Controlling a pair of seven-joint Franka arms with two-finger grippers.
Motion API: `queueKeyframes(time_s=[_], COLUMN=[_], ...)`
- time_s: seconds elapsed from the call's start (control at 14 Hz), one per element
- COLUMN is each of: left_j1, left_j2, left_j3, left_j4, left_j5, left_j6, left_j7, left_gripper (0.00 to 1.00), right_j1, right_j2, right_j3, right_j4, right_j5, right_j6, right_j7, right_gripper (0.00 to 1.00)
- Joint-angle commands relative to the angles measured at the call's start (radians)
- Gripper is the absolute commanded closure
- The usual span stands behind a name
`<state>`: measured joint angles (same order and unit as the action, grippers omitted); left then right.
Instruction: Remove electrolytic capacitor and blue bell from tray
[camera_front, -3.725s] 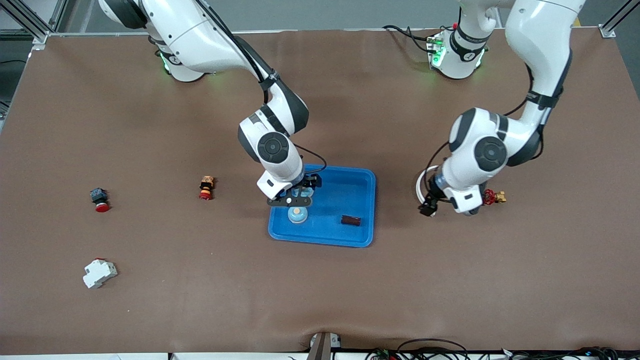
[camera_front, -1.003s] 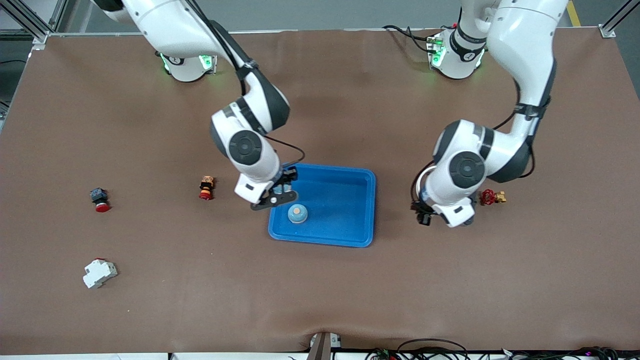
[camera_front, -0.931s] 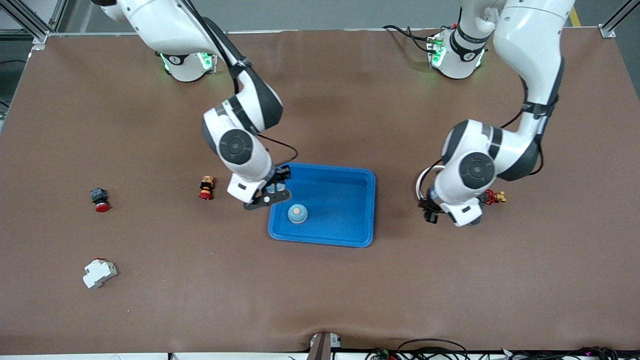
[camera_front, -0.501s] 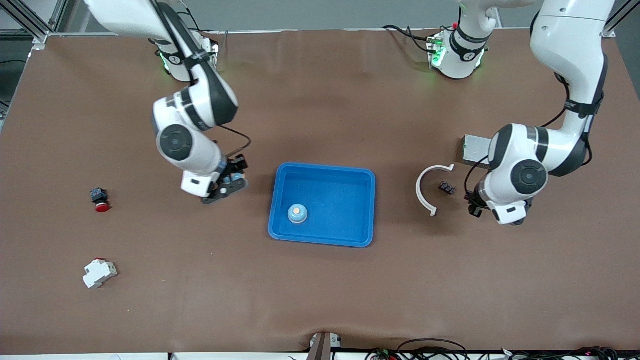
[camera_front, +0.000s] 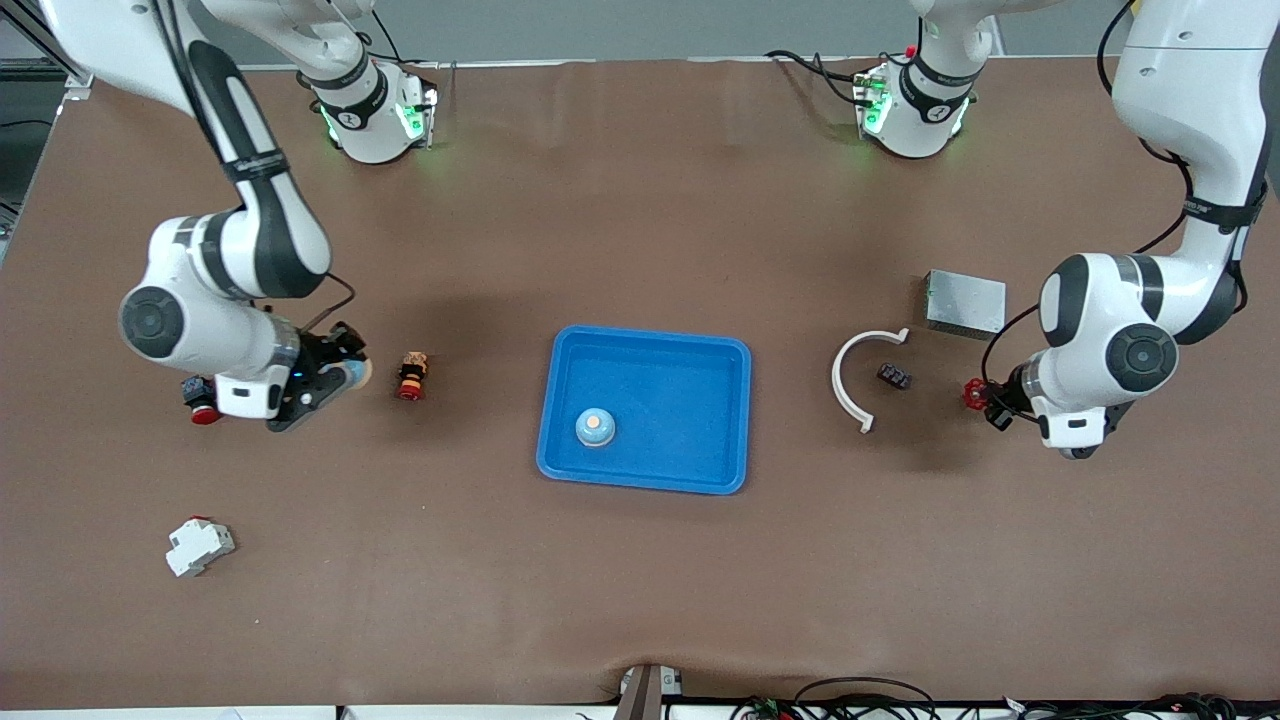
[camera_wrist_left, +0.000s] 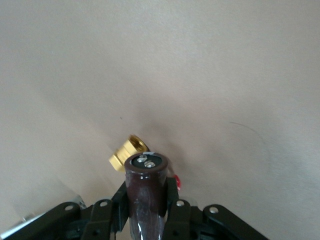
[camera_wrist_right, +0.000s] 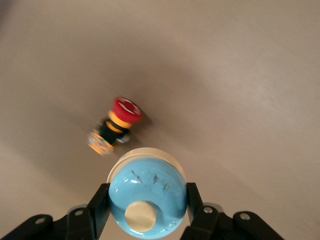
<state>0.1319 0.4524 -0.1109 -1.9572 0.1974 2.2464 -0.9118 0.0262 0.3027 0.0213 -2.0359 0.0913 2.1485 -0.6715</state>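
A blue tray (camera_front: 700, 360) lies at the table's middle with a light blue bell (camera_front: 594, 428) in it. My right gripper (camera_front: 335, 373) is over the table toward the right arm's end, beside a red-capped push button (camera_front: 411, 375). In the right wrist view it (camera_wrist_right: 145, 200) is shut on a second light blue bell (camera_wrist_right: 147, 192) with a cream button. My left gripper (camera_front: 995, 410) is over the table toward the left arm's end, beside a red valve (camera_front: 972, 393). In the left wrist view it (camera_wrist_left: 147, 195) is shut on a dark brown capacitor (camera_wrist_left: 146, 190).
A white arc piece (camera_front: 850, 380), a small black part (camera_front: 893, 376) and a grey metal box (camera_front: 964, 303) lie between the tray and my left gripper. A black and red button (camera_front: 198, 400) and a white breaker (camera_front: 199, 546) lie toward the right arm's end.
Both arms have swung away from the tray toward their own ends of the table. The capacitor seen in the tray earlier is no longer there. The bell in the tray has not moved.
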Motion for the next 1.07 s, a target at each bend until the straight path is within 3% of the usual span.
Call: queueKeyframes(time_s=[0.0, 0.29, 0.43, 0.86, 0.93, 1.0], left_j1=[0.038, 0.098, 0.136, 0.156, 0.161, 0.158], left_j2=[-0.011, 0.015, 0.031, 0.100, 0.110, 0.112], left_j3=[-0.009, -0.010, -0.013, -0.012, -0.012, -0.012], left_j4=[-0.017, -0.015, -0.011, 0.015, 0.033, 0.041], left_j5=[0.071, 0.164, 0.171, 0.171, 0.171, 0.172], left_j6=[0.013, 0.041, 0.058, 0.162, 0.162, 0.162], left_j7=[0.068, 0.126, 0.200, 0.237, 0.237, 0.244], left_gripper=[1.00, 1.00, 1.00, 1.00, 0.97, 0.75], right_j1=[-0.067, -0.080, -0.081, -0.084, -0.083, -0.083], right_j2=[0.064, 0.118, 0.137, 0.170, 0.171, 0.177], right_j3=[0.020, 0.017, 0.019, 0.019, 0.019, 0.017], right_j4=[-0.007, -0.009, -0.007, -0.004, -0.004, -0.003], right_j5=[0.001, -0.005, -0.053, -0.084, -0.085, -0.085], right_j6=[0.086, 0.166, 0.203, 0.241, 0.246, 0.248], right_j7=[-0.150, -0.184, -0.189, -0.191, -0.191, -0.191], right_gripper=[1.00, 1.00, 1.00, 0.99, 0.99, 0.99])
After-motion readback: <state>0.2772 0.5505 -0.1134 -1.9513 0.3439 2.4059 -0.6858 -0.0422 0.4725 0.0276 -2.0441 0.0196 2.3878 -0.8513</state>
